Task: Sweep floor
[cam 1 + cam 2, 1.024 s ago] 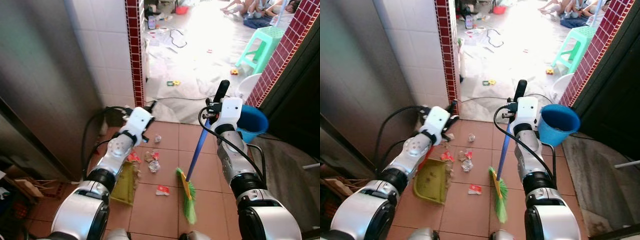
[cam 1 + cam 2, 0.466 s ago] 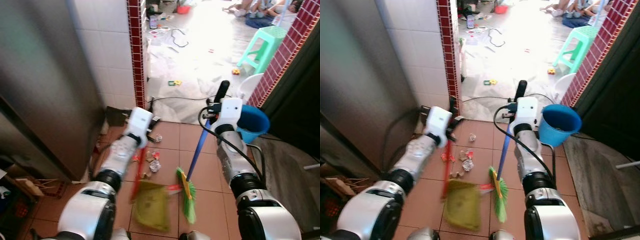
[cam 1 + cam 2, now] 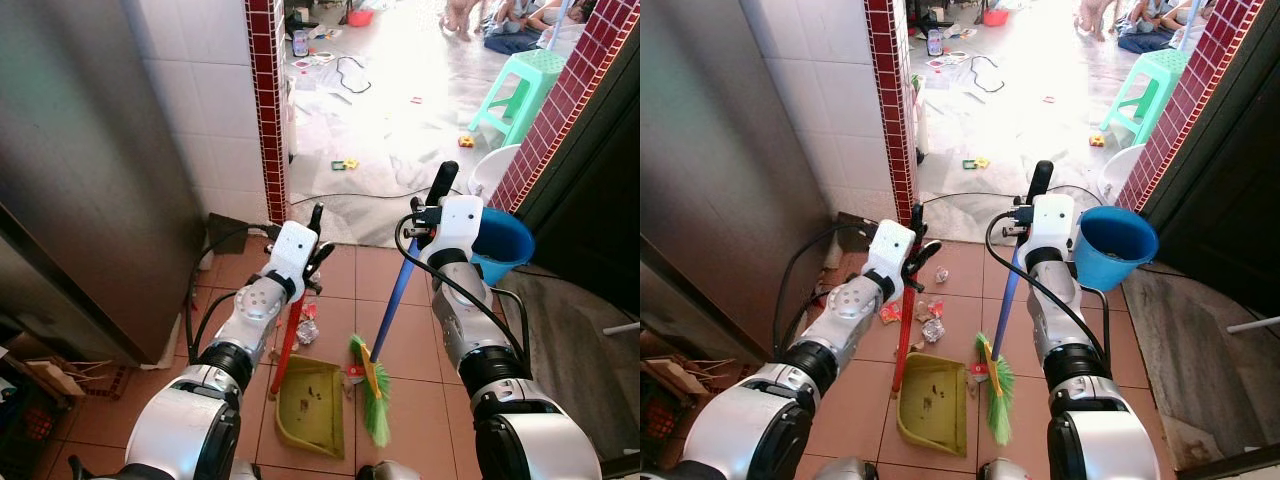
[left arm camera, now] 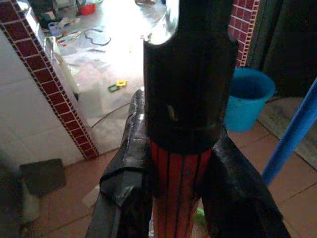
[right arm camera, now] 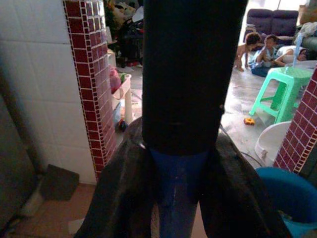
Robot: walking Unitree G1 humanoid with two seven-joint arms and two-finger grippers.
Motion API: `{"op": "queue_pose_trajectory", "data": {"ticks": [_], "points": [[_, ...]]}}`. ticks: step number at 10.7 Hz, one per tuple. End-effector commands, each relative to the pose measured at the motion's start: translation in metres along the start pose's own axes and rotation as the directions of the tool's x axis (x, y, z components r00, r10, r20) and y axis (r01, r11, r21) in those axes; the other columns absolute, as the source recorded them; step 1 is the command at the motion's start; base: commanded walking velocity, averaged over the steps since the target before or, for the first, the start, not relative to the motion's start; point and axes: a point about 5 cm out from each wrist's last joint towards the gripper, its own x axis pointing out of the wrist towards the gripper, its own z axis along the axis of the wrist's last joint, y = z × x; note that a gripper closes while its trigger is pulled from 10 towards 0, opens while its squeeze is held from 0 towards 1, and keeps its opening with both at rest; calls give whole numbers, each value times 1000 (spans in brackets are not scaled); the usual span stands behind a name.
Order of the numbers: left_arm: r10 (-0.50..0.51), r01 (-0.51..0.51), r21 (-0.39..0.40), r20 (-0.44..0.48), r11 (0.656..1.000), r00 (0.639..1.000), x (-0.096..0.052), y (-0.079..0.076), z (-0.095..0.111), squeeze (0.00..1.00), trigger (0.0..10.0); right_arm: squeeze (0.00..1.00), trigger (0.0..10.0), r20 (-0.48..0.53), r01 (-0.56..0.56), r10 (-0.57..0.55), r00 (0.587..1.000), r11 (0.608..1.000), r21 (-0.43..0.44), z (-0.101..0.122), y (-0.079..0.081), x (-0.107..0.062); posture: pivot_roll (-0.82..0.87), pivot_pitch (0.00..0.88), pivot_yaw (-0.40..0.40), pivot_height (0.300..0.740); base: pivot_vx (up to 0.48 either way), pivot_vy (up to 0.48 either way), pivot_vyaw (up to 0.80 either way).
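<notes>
My left gripper (image 3: pixel 312 243) is shut on the top of the dustpan's red handle (image 3: pixel 290 335), just under its black cap (image 4: pixel 188 74). The yellow-green dustpan (image 3: pixel 312 405) rests on the terracotta tiles, its right side next to the broom head. My right gripper (image 3: pixel 432 212) is shut on the broom's blue handle (image 3: pixel 393 300), below its black end (image 5: pixel 188 74). The green bristles (image 3: pixel 374 400) touch the floor. Crumpled litter (image 3: pixel 307 330) lies behind the pan, and a red-and-white wrapper (image 3: pixel 352 372) sits between pan and bristles.
A blue bucket (image 3: pixel 505 245) stands right of the broom, with a white basin (image 3: pixel 490 170) behind it. A steel door (image 3: pixel 80 170) and a red-tiled pillar (image 3: pixel 265 100) close the left. Black cables (image 3: pixel 215 245) loop from my left arm by the wall. Beyond are a green stool (image 3: pixel 530 85), scattered toys and people.
My left arm has swung the dustpan from beside the left wall rightward and set it flat next to the broom head. The broom and right arm have barely moved.
</notes>
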Motion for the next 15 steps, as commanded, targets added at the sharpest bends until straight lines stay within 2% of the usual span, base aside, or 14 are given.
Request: {"op": "queue_pose_trajectory", "data": {"ticks": [1, 3, 4, 5, 6, 7, 8, 9, 10, 11, 13, 14, 15], "points": [[19, -19, -3, -58, 1000, 998, -3, -3, -11, 0, 10000, 0, 10000, -33, -2, 4, 999, 996, 84, 1, 4, 4, -63, 0, -2, 740, 0, 0, 0], [133, -133, 7, -77, 991, 988, -6, 5, -16, 0, 10000, 0, 10000, -48, -39, 52, 998, 971, 236, 5, 10, 7, -61, 0, -2, 740, 0, 0, 0], [200, -205, -42, -89, 978, 976, -8, 12, -19, 0, 10000, 0, 10000, -27, -63, 71, 997, 971, 231, 10, 11, 8, -61, 0, -2, 740, 0, 0, 0], [288, -299, -96, -119, 949, 950, -12, 23, -23, 0, 10000, 0, 10000, -17, -65, 71, 997, 970, 233, 14, 12, 9, -66, 0, 0, 740, 0, 0, 0], [298, -319, -156, -142, 935, 944, -13, 26, -26, 0, 10000, 0, 10000, -19, -64, 72, 997, 957, 283, 17, 13, 11, -66, 0, 0, 740, 0, 0, 0], [301, -322, -157, -148, 934, 942, -13, 26, -27, 0, 10000, 0, 10000, -5, -100, 107, 994, 942, 320, 23, 17, 12, -65, 0, 1, 740, 0, 0, 0], [307, -325, -145, -134, 935, 942, -13, 25, -25, 0, 10000, 0, 10000, 88, -264, 248, 965, 901, 344, 48, 34, 14, -69, 0, 3, 740, 0, 0, 0], [317, -331, -150, -112, 932, 942, -12, 27, -21, 0, 10000, 0, 10000, 154, -351, 322, 934, 904, 245, 64, 40, 13, -69, 0, 3, 740, 0, 0, 0], [324, -334, -155, -84, 930, 942, -10, 29, -14, 0, 10000, 0, 10000, 230, -415, 383, 895, 904, 108, 84, 44, 13, -78, 0, 6, 740, 0, 0, 0], [323, -329, -166, -65, 930, 944, -9, 29, -10, 0, 10000, 0, 10000, 290, -393, 372, 882, 919, 19, 102, 35, 16, -73, 0, 2, 740, 0, 0, 0], [338, -340, -146, -40, 929, 940, -10, 34, -4, 0, 10000, 0, 10000, 291, -304, 336, 896, 941, -151, 103, 18, 20, -65, 0, -7, 740, 0, 0, 0], [366, -365, -125, -15, 922, 930, -12, 40, -1, 0, 10000, 0, 10000, 277, -280, 331, 902, 937, -209, 97, 14, 20, -65, 0, -7, 740, 0, 0, 0], [404, -402, -110, -4, 909, 915, -15, 48, 1, 0, 10000, 0, 10000, 251, -254, 305, 919, 943, -217, 86, 10, 19, -65, 0, -7, 740, 0, 0, 0]]}}
